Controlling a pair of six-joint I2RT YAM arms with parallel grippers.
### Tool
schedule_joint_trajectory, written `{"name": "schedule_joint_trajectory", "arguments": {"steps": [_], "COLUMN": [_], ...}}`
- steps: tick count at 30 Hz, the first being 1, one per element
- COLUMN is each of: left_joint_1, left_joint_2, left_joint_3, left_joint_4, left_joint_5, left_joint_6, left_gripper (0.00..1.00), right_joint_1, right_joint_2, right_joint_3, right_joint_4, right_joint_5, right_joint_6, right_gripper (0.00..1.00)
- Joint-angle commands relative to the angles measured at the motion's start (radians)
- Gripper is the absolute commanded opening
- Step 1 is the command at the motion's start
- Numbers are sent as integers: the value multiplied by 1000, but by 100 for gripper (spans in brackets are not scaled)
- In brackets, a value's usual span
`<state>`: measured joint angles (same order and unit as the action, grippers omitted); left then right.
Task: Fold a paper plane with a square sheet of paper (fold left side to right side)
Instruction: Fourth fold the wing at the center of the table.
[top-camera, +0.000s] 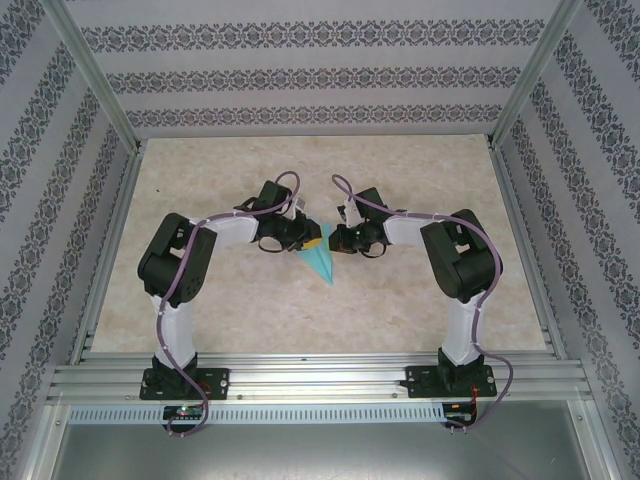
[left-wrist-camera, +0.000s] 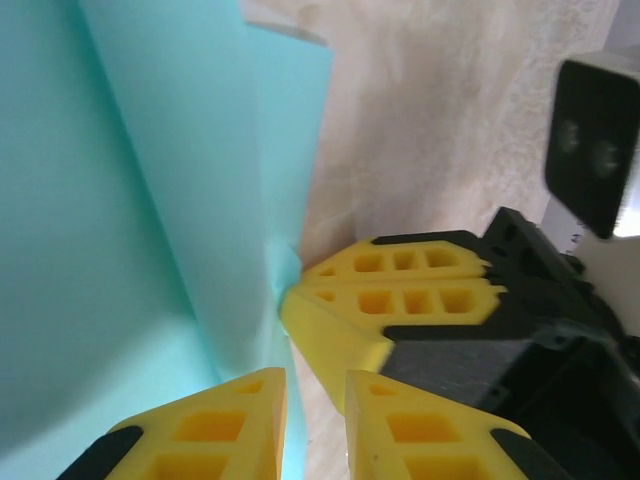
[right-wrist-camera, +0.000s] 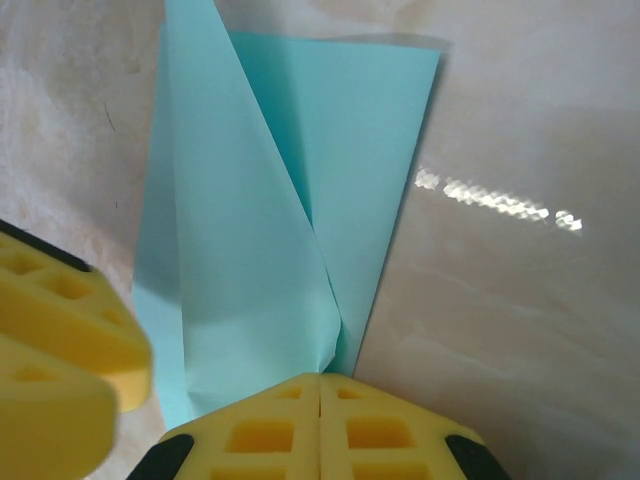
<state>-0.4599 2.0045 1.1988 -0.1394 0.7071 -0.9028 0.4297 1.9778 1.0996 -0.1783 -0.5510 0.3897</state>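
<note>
A pointed, part-folded light turquoise paper plane (top-camera: 322, 262) lies mid-table on the beige marbled table (top-camera: 420, 310), its right edge pressed by the closed right gripper (right-wrist-camera: 320, 385), apparently to pin it, while the left gripper (left-wrist-camera: 315, 378), jaws slightly apart, straddles an edge alongside.

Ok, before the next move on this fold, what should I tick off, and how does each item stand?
1. Right gripper shut: ok, its fingers are pressed together at the paper plane's creased edge.
2. Right gripper actually pinching paper: cannot tell.
3. Left gripper closed on the paper: not ok, a narrow gap shows between its fingers, with the paper's edge at that gap.
4. Paper narrowed to a point: ok, the top view shows a pointed end toward the arm bases.
5. Layers flat on the table: cannot tell.
6. Grippers clear of each other: ok, close but apart.
</note>
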Motion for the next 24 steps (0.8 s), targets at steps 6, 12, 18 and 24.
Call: {"name": "schedule_joint_trajectory", "arguments": {"steps": [6, 12, 18, 24], "left_joint_1": [-16, -16, -16, -16], "left_joint_2": [52, 50, 58, 75], "left_joint_3": [15, 6, 0, -4], "left_joint_4": [33, -25, -53, -49], "left_joint_5": [21, -22, -40, -45], "left_joint_6": [0, 33, 51, 48], "left_gripper": [24, 24, 24, 23], "right_joint_1": [-2, -2, -2, -2], "right_joint_2": [50, 49, 49, 38], "right_joint_3": [-3, -1, 7, 26], "right_joint_4": [-72, -85, -92, -82], "right_joint_5": [62, 75, 83, 64], "right_joint_6": [-31, -38, -44, -42], "right_gripper": [7, 7, 7, 7]}}
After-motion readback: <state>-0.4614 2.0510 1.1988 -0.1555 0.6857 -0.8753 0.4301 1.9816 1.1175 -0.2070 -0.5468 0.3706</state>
